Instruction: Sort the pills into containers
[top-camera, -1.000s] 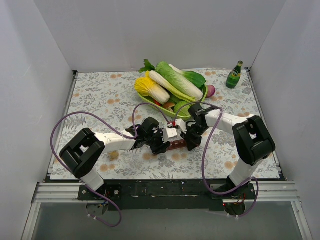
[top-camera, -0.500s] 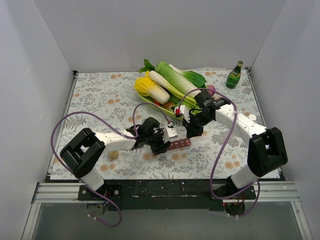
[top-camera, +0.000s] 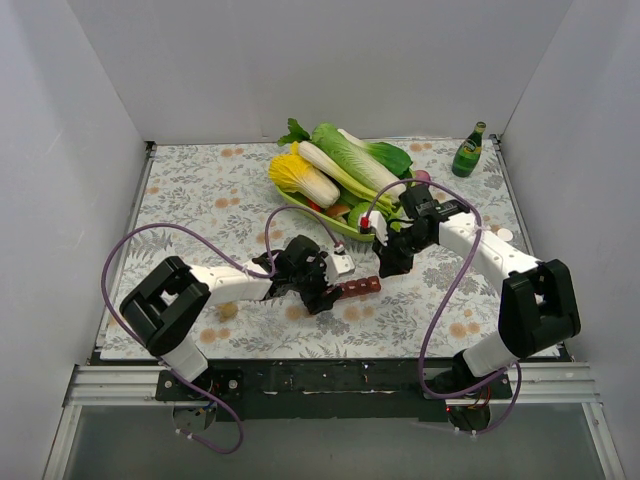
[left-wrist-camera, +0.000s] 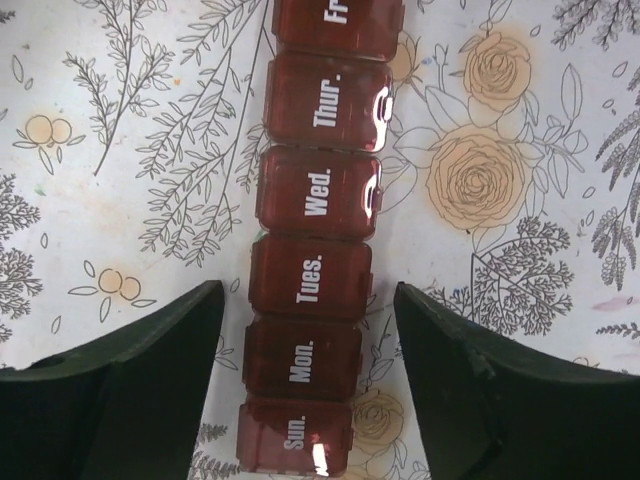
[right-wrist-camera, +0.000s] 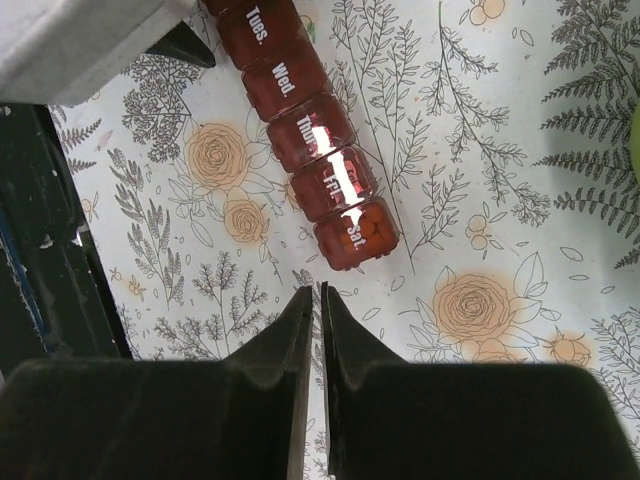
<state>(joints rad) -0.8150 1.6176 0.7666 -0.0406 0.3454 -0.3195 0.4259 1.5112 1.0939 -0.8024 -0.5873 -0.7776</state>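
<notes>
Here, pill organiser (top-camera: 360, 287) flat, long axis left-right, Sat. end rightward.

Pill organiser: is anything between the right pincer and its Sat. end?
Nothing visible. In the right wrist view, only floral tablecloth lies between the right pincer and the Sat. compartment at the near end of the pill organiser.

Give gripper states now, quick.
Left gripper: open, straddling the organiser, not gripping it.
Right gripper: shut, empty.
</notes>
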